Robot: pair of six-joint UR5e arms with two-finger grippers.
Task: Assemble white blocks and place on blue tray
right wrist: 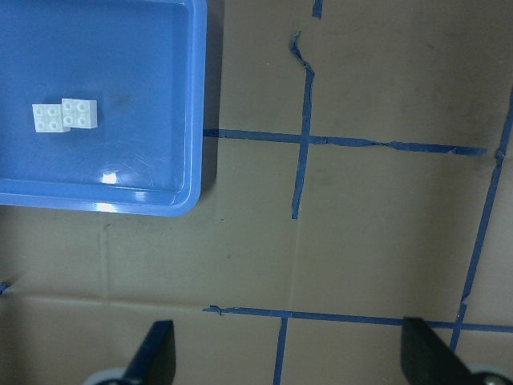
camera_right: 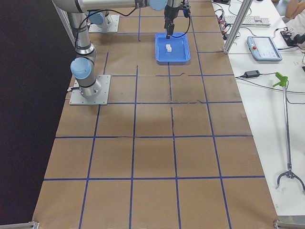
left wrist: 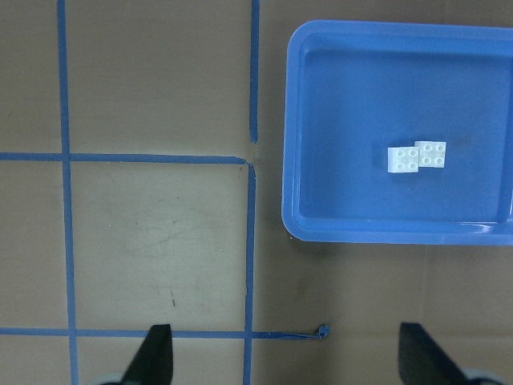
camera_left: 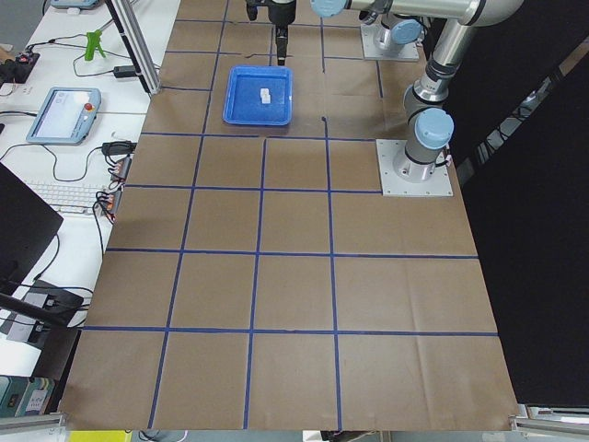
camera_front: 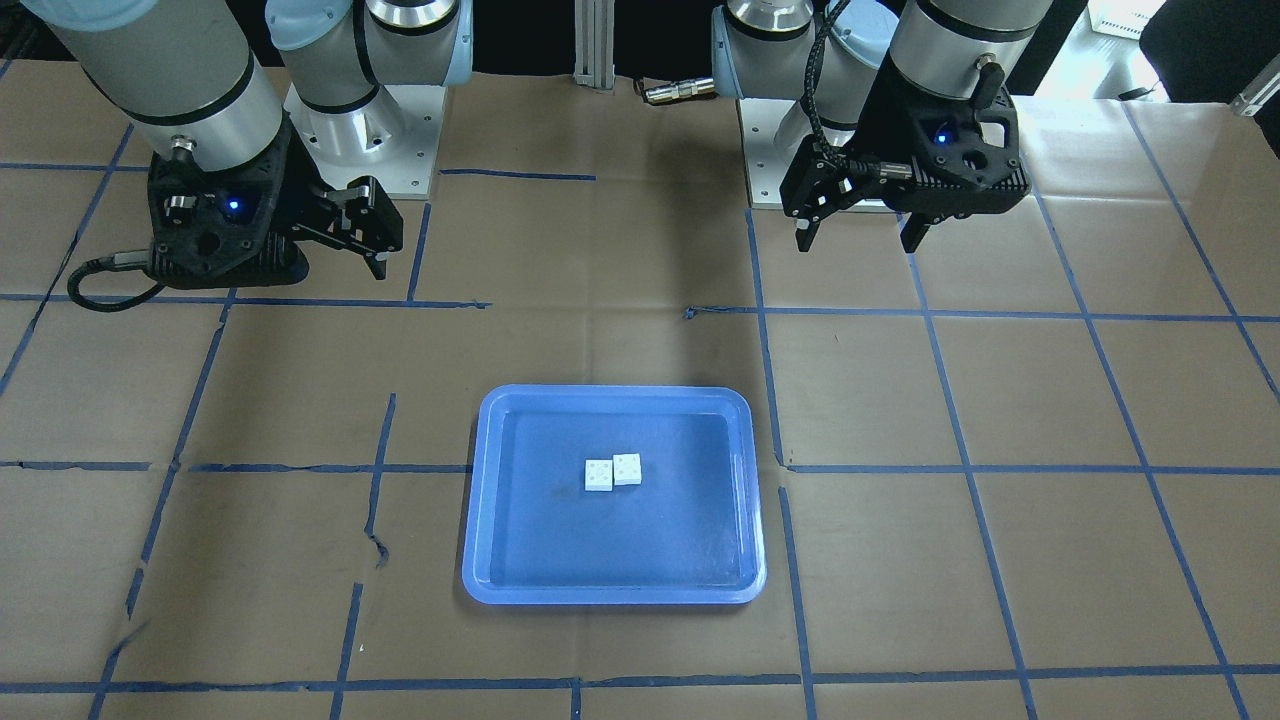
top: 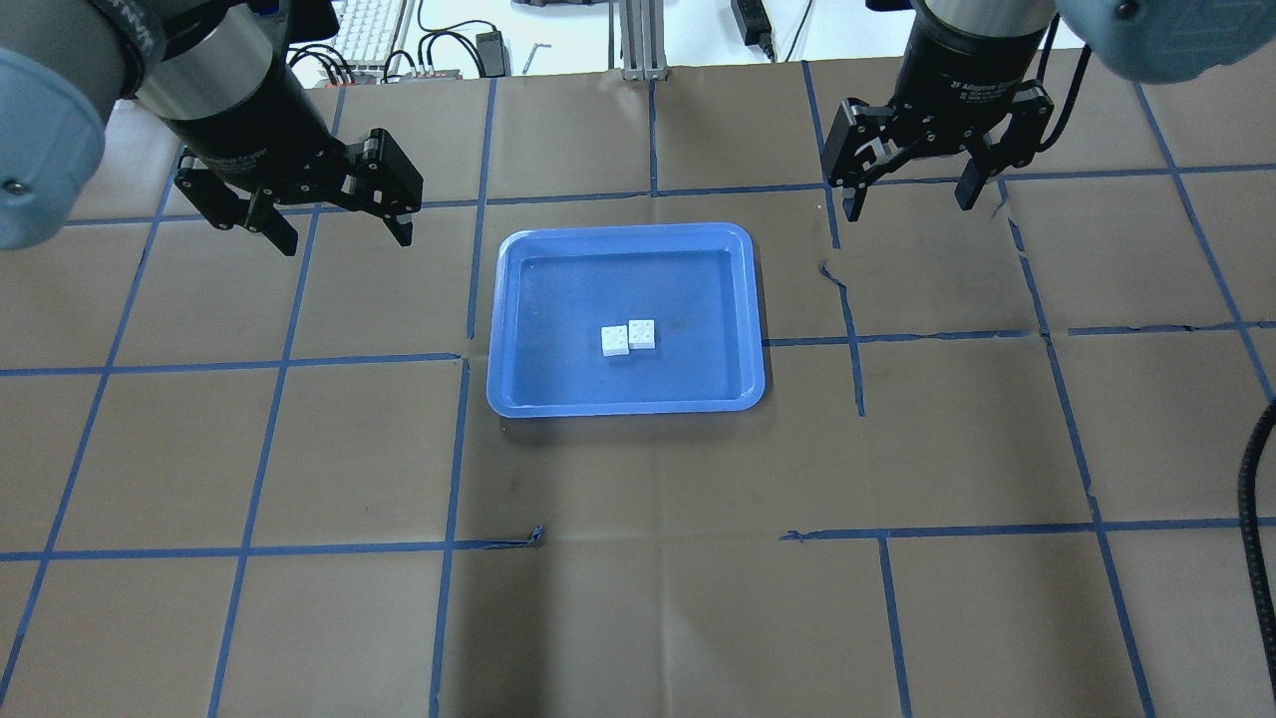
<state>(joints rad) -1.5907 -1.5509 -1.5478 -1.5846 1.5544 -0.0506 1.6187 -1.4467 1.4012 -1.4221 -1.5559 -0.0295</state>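
Note:
Two white blocks (top: 616, 341) (top: 642, 334) lie side by side, studs up and touching, slightly offset, near the middle of the blue tray (top: 628, 402). They also show in the front view (camera_front: 599, 475) (camera_front: 627, 468), the left wrist view (left wrist: 403, 160) and the right wrist view (right wrist: 80, 113). My left gripper (top: 344, 234) is open and empty, raised to the left of the tray. My right gripper (top: 909, 199) is open and empty, raised to the right of the tray. Neither gripper touches the blocks.
The table is covered in brown paper with a blue tape grid (top: 459, 449), torn in places (top: 832, 274). A keyboard and cables (top: 369, 30) lie past the far edge. Side benches hold a pendant (camera_right: 264, 47) and a grabber tool (camera_right: 286, 133).

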